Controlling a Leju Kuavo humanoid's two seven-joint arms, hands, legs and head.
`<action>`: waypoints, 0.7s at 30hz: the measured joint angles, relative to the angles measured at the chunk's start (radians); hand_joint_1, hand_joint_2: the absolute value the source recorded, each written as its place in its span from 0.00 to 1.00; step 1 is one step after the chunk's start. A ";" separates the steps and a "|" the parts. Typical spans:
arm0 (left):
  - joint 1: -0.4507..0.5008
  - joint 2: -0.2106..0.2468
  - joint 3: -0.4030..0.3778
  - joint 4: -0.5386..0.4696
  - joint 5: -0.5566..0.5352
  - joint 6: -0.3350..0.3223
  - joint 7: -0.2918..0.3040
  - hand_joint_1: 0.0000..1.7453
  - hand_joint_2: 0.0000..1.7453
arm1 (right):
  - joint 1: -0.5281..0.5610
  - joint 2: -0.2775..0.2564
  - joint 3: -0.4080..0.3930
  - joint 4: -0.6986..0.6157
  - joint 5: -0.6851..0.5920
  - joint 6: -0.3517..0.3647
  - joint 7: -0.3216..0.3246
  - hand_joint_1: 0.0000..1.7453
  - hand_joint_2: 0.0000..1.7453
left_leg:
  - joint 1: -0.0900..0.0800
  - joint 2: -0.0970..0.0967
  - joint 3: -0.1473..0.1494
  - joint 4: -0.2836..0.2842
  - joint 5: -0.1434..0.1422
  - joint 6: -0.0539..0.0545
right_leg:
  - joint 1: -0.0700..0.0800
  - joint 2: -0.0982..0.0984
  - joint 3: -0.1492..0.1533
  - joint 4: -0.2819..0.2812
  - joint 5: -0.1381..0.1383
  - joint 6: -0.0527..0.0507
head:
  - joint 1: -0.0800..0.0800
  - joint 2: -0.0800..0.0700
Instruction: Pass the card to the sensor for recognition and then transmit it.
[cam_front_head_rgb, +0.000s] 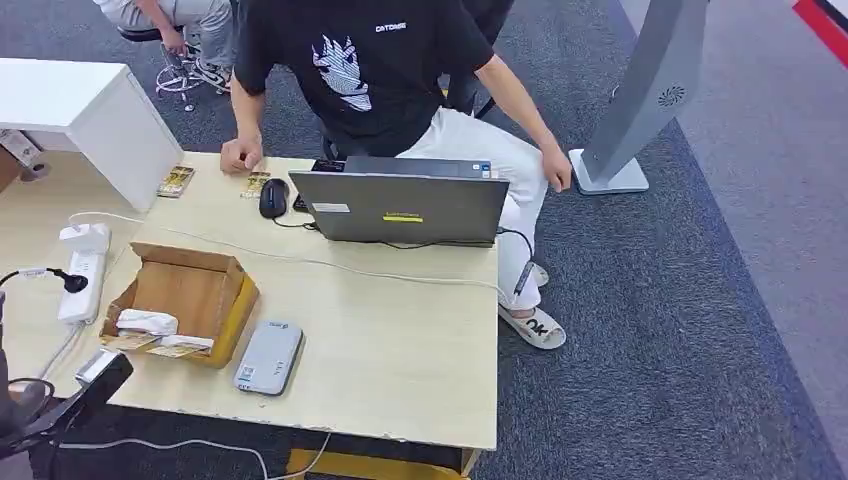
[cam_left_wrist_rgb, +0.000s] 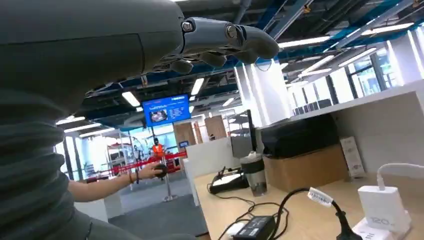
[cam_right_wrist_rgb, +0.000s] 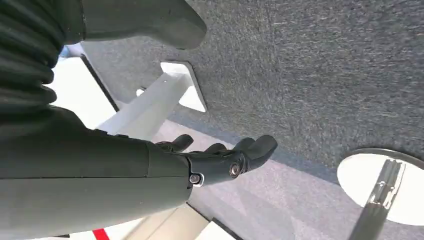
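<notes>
Two hands, neither with anything in it: the left hand (cam_left_wrist_rgb: 220, 37) is raised well above the bench (cam_front_head_rgb: 400, 340), its fingers (cam_left_wrist_rgb: 250, 42) loosely spread and reaching forward, while the right hand (cam_right_wrist_rgb: 220, 160) hangs low over the carpet (cam_right_wrist_rgb: 310, 65) with its fingers slack and apart, so I judge the pick-up not yet begun. The cards (cam_front_head_rgb: 165, 348) lie in the near end of an open cardboard box (cam_front_head_rgb: 190, 285), partly under a white wrapped bundle (cam_front_head_rgb: 147, 322). That keeps them stacked within the left arm's reach. The grey flat sensor (cam_front_head_rgb: 268, 357) lies just beside the box, face up, probably so that a card needs only a short carry to be read. Two more cards (cam_front_head_rgb: 176, 181) rest well apart from it at the far edge, near the hand of a seated person (cam_front_head_rgb: 370, 70), who is likely there to receive the card once it is read. A laptop (cam_front_head_rgb: 400, 205) and a mouse (cam_front_head_rgb: 273, 197) stand before that person. A white power strip (cam_front_head_rgb: 82, 280) and its cables run along the left side. The bench is pale wood laminate, smooth, so a flat card may be hard to lift off it. Around it lie grey carpet, a grey kiosk stand (cam_front_head_rgb: 650, 90) and, in the left wrist view, an open hall with ceiling strip lights.
</notes>
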 joint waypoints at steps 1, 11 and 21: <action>-0.009 -0.007 0.007 0.017 0.000 0.010 -0.008 0.00 1.00 | 0.000 0.000 0.000 0.001 0.000 0.000 -0.003 0.00 1.00 | 0.000 0.000 0.000 0.000 0.000 0.000 | 0.000 0.000 0.000 0.000 0.000 0.000 | -0.001 0.000; -0.128 -0.129 0.049 0.154 0.002 0.071 -0.134 0.00 1.00 | -0.003 -0.006 0.021 0.011 0.000 -0.007 -0.014 0.00 1.00 | 0.000 0.000 0.000 0.000 0.000 0.000 | 0.000 0.000 0.000 0.000 0.001 0.001 | 0.000 0.000; -0.149 -0.168 0.036 0.207 0.001 0.078 -0.130 0.00 1.00 | -0.003 -0.007 0.026 0.016 0.000 -0.010 -0.016 0.00 1.00 | 0.000 0.000 0.000 0.000 0.000 0.000 | 0.000 0.001 -0.001 0.000 0.001 0.001 | -0.001 0.000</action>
